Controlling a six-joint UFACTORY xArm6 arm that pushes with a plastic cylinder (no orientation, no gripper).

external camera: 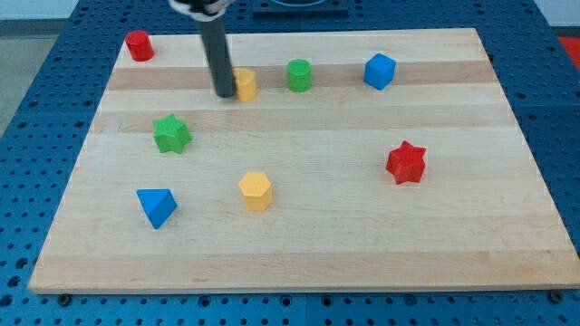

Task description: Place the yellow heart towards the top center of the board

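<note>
Tip touching yellow heart left side, no fingers; likely light, rigid, slippery; push flat left face toward green cylinder.

You see a pale wooden board carrying a red cylinder, yellow heart, green cylinder, blue cube, green star, red star, yellow hexagon, blue triangular block

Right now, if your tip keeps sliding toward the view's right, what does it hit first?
My tip sits against the yellow heart's left side, so the heart first. Pushed on, the heart would probably meet the green cylinder next.
</note>
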